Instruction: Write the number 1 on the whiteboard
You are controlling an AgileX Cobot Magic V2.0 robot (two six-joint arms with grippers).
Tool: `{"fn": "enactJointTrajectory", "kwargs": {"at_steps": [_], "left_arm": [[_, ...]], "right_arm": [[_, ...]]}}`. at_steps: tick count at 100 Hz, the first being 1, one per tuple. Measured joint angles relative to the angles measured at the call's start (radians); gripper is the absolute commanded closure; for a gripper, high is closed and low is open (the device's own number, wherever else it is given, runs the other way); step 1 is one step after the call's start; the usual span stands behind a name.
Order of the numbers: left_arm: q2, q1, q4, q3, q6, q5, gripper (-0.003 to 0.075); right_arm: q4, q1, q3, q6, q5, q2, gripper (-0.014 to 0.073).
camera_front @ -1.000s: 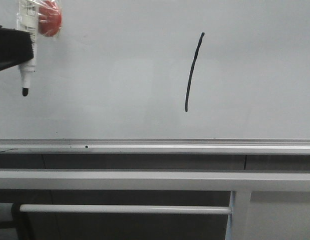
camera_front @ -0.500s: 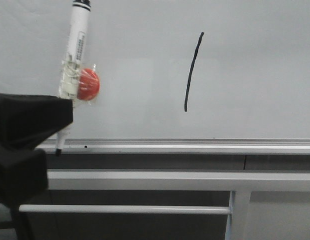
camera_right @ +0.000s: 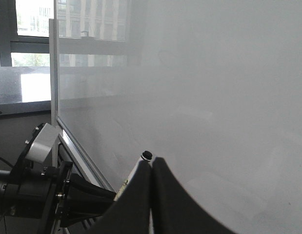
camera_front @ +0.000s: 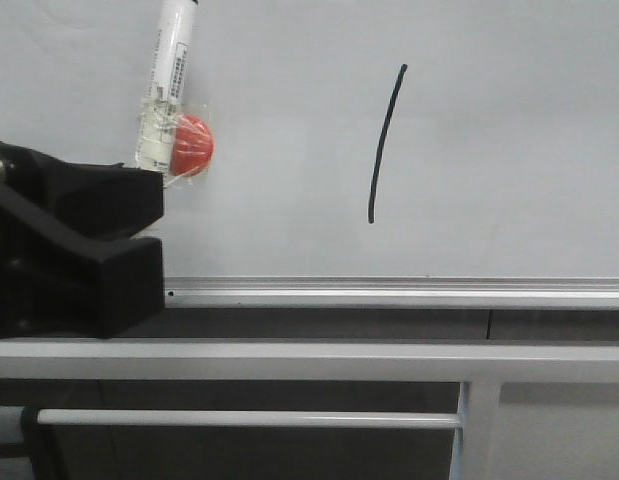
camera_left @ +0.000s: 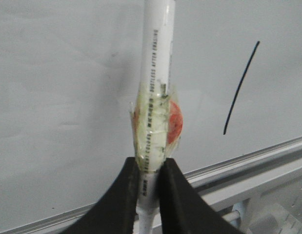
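At the far left of the front view, the left hand (camera_front: 139,215) is seen as a black block in front of the lower part of the whiteboard (camera_front: 509,150). A white marker (camera_front: 169,85) is clamped between its two fingers (camera_left: 126,195), which are pressed narrow against the barrel. The marker is held nearly upright, rising above the hand, and a red ball (camera_front: 192,145) is bound to its barrel with clear tape just above the fingers (the tip end is hidden below the grip). Just to the right of the hand the silver rail (camera_front: 389,292) is seen along the board's lower edge, with white metal bars (camera_front: 289,358) lower down. Well to the right of the left hand and apart from the marker, the number 1 (camera_front: 386,145) is drawn on the board as a thin black stroke, nearly vertical and slightly curved. In the right wrist view, the right hand (camera_right: 150,195) is shown with its fingers (camera_right: 136,200) pressed together and nothing visibly held between them.
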Motion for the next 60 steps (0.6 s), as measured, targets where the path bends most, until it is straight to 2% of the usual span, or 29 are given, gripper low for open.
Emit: {"fn": "enactJointTrajectory", "kwargs": {"at_steps": [20,38,60], "left_arm": [[0.000,0.056,-0.021,-0.028,0.002,-0.002,0.0741],[0.000,0.111,0.036,-0.032,0.002,-0.002,0.0741],[0.000,0.128,0.047,-0.034,0.002,-0.002,0.0741]], "right_arm": [[0.000,0.000,0.000,0.000,0.000,0.000,0.0657],[-0.002,0.000,0.000,0.000,0.000,0.000,0.0657],[-0.002,0.000,0.000,0.000,0.000,0.000,0.0657]]}}
